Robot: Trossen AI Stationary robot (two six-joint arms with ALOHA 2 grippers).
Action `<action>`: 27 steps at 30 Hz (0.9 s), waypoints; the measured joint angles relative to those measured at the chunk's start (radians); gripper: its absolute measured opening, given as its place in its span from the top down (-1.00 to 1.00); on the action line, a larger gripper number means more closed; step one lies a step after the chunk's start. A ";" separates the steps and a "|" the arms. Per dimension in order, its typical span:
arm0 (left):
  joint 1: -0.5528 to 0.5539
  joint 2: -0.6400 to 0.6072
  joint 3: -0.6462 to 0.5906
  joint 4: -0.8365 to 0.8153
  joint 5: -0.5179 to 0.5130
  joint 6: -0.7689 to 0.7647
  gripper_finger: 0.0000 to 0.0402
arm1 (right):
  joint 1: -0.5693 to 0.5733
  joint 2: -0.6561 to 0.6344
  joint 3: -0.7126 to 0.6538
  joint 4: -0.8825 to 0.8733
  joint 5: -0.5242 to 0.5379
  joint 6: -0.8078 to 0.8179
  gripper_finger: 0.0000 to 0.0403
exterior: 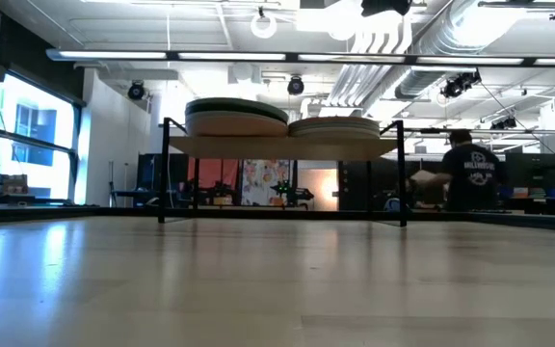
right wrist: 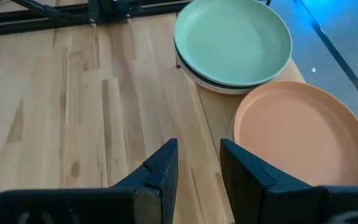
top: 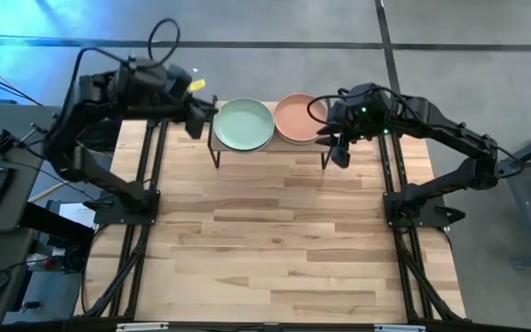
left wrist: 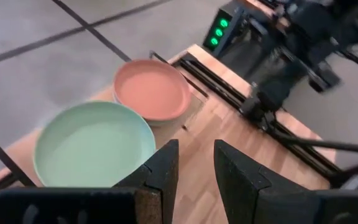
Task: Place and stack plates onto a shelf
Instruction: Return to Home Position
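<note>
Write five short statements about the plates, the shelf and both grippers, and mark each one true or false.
1. The pale green plate tops a stack on the shelf. True.
2. The peach plate lies under the pale green plate. False: it tops its own stack on the shelf, beside the green one.
3. The left gripper is shut on a plate. False: it is open and holds nothing, close to the green-topped stack.
4. The right gripper is open and empty, near the shelf end with the peach plate. True.
5. A person shows in the background of the low view. True.
</note>
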 joint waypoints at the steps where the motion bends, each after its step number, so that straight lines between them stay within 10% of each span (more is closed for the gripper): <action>1: -0.018 -0.013 -0.023 0.005 -0.006 -0.006 0.55 | -0.005 0.000 0.000 -0.005 0.000 -0.001 0.50; 27: -0.199 -0.462 -0.928 0.607 -0.062 0.001 0.55 | -0.019 -0.283 -0.465 0.440 -0.070 0.075 0.50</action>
